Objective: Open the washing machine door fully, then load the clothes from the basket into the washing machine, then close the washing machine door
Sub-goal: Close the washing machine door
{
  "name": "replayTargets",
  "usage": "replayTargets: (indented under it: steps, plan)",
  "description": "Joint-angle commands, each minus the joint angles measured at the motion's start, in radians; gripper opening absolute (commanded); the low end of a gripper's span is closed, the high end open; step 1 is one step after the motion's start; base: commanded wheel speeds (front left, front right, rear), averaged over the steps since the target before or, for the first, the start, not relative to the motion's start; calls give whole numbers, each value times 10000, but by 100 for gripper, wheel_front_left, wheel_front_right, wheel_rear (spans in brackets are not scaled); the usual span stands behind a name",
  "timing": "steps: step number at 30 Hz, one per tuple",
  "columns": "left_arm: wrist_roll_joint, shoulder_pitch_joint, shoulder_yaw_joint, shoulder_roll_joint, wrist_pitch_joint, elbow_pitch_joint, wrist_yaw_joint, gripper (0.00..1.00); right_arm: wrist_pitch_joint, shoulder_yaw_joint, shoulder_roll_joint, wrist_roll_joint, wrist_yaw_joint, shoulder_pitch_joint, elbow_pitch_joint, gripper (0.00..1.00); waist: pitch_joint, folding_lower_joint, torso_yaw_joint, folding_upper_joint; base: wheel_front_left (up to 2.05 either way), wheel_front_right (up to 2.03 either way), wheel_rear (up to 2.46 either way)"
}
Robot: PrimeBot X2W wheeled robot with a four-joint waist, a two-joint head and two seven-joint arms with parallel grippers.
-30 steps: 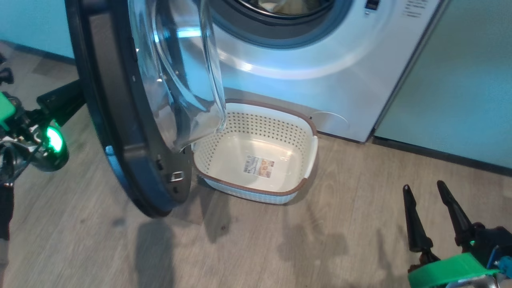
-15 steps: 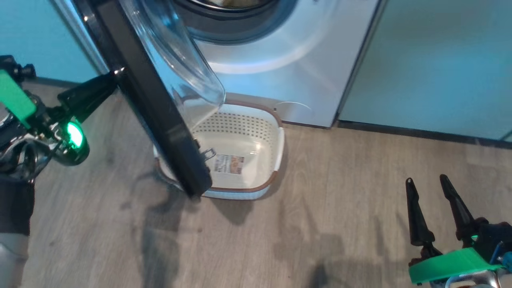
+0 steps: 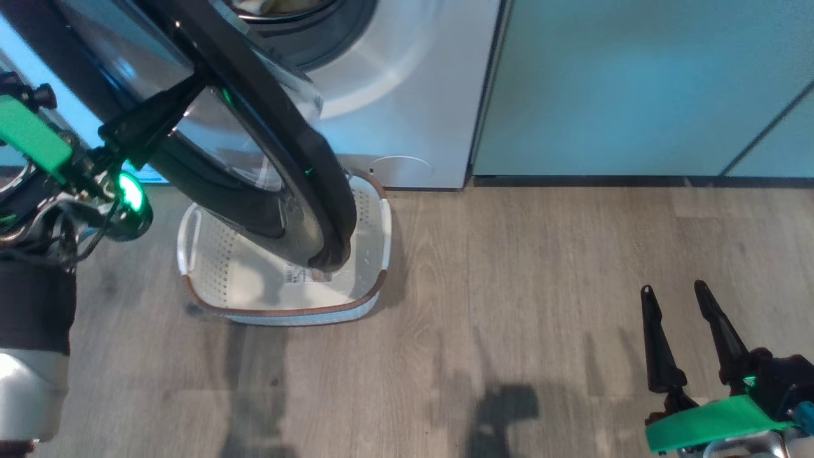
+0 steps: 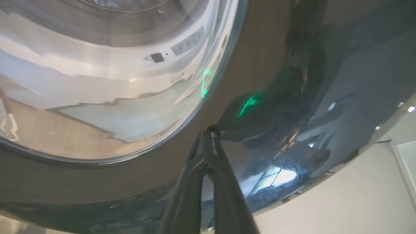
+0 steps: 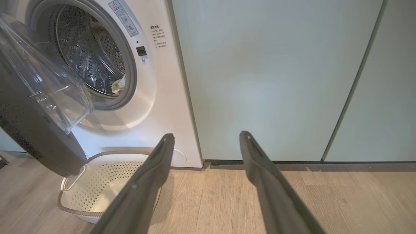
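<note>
Black rim of the washing machine door (image 3: pixel 324 203) touched the left hand (image 3: pixel 194 81), its fingers pressed together; the right hand (image 3: pixel 673 287) hung spread wide, empty, at near right.

Our left gripper (image 3: pixel 193 84) reaches up and to the right from the left edge of the head view, its two dark fingers pressed together tip to tip. Our right gripper (image 3: pixel 673 289) sits low at the right, fingers pointing up, spread wide, holding nothing.
</note>
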Motion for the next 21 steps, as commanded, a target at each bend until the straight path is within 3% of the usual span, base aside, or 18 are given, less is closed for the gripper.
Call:
replayTargets:
  steps: [1, 21]
  plan:
    - [188, -678, 429, 319, -157, -220, -147, 0, -128, 221, -124, 89, -29, -462, -248, 100, 51, 0, -218, 0, 0, 0, 0]
    - [1456, -1800, 533, -376, -1814, 678, -438, 0, -138, 441, -124, 364, -29, -756, -265, 100, 387, 0, -1434, 0, 0, 0, 0]
